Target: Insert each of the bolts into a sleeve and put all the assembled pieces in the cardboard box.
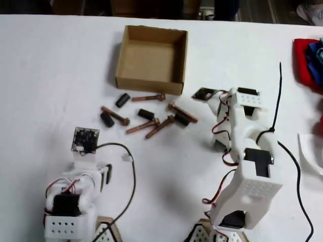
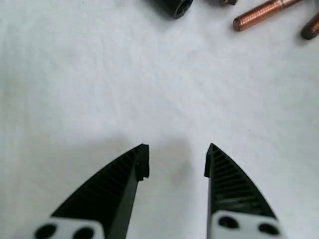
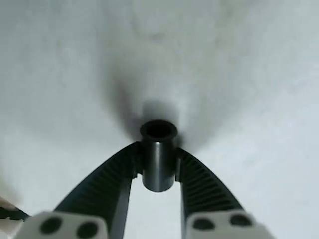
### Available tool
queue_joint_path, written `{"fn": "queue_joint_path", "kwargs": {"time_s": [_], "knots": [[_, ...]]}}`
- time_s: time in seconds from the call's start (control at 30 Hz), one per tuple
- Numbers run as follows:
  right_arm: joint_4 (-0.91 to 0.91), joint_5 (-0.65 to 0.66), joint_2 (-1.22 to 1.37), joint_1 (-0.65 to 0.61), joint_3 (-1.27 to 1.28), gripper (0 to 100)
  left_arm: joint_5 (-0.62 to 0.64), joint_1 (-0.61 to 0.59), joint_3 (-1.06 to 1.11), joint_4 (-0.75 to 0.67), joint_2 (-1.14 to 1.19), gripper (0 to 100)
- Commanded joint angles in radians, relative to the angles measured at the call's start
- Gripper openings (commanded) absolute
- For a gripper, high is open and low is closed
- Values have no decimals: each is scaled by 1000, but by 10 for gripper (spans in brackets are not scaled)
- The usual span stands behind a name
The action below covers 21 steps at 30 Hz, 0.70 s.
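table (image 1: 50, 75) white | 1 cardboard box (image 1: 149, 84), empty | left gripper (image 2: 175, 162) spread wide, holding nothing, low over the table | right gripper (image 3: 158, 168) pinching 1 sleeve (image 3: 158, 149) upright; wrist cam shows the grip, overhead the arm covers it | 5 bolts (image 1: 148, 97) loose by the box | 4 more sleeves (image 1: 122, 100) mixed in

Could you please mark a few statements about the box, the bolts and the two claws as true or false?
1. The brown cardboard box is empty. True.
2. The right claw is empty. False: it grips a black cylindrical sleeve.
3. The left claw is open, holding nothing. True.
4. The copper-coloured metal bolts stand upright. False: they lie flat on the white table.
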Motion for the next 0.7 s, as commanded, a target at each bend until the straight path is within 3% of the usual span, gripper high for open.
{"fn": "queue_joint_path", "kwargs": {"time_s": [0.0, 0.13, 0.2, 0.37, 0.5, 0.67], "knots": [[-2, -158, 1, -39, -32, 20, -3, -8, 18, 5, -25, 203], [5, -457, 7, -50, -135, 21, -3, -8, 18, 5, -25, 203], [7, -514, 7, -62, -161, 21, -3, -8, 18, 5, -25, 203], [28, -514, 10, -93, -160, 34, -3, -8, 18, 5, -25, 203], [27, -512, 56, -90, -166, 126, -3, -8, 18, 5, -25, 203], [-2, -400, 140, -91, -167, 135, -3, -8, 18, 5, -25, 203]]}}
